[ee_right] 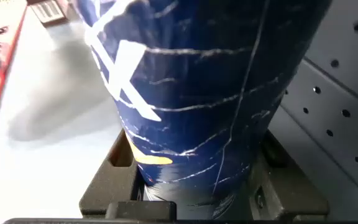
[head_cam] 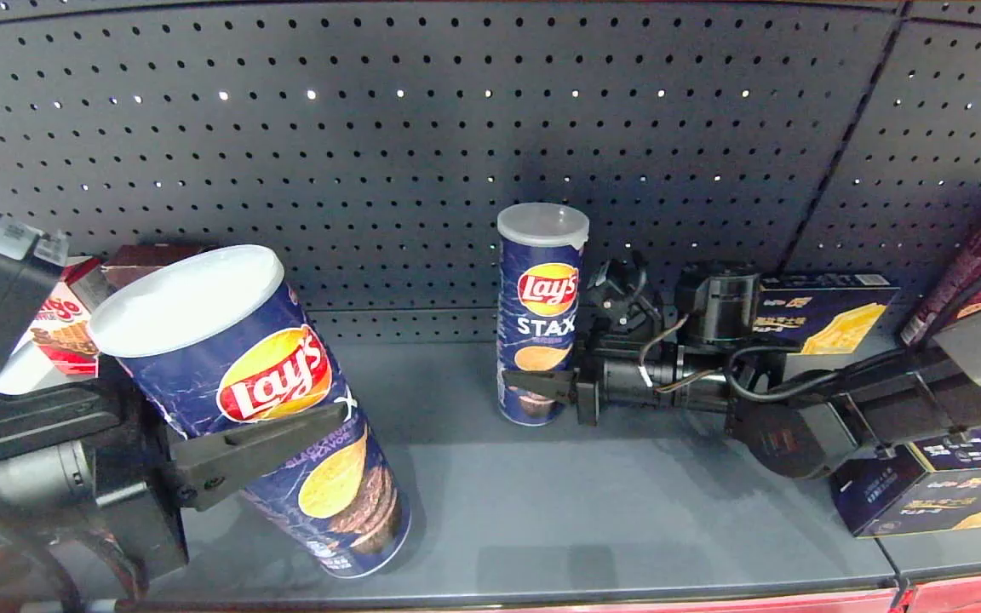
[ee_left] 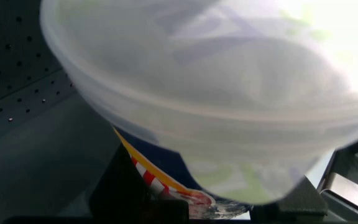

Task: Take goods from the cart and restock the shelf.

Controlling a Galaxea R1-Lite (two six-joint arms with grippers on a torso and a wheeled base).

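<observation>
- Pegboard (head_cam: 456,102) backs a grey shelf (head_cam: 593,511); boxes (head_cam: 823,311) lie at 3 o'clock.
- Tilted can (head_cam: 226,340): at 8 o'clock, near the front edge. Its long axis leans with the lid toward 11 o'clock and the base toward 5 o'clock. Whether the base rim touches the shelf cannot be told.
- Left gripper (head_cam: 303,417): fingers clamped across the tilted can's mid-body, entering from 9 o'clock, so the grip runs crosswise to the long axis.
- Upright can (head_cam: 542,289): stands mid-shelf close to the pegboard, long axis vertical, lid up, label facing front.
- Right gripper (head_cam: 533,379): fingers closed on the upright can's lower body, reaching in from 3 o'clock.
- Judgement: the coming move is the right arm shifting the upright can, while the tilted can stays still. The left arm, the nearer one, would need to swing the lid to 12 o'clock before the base can seat flat. Bare shelf lies between the two cans.
</observation>
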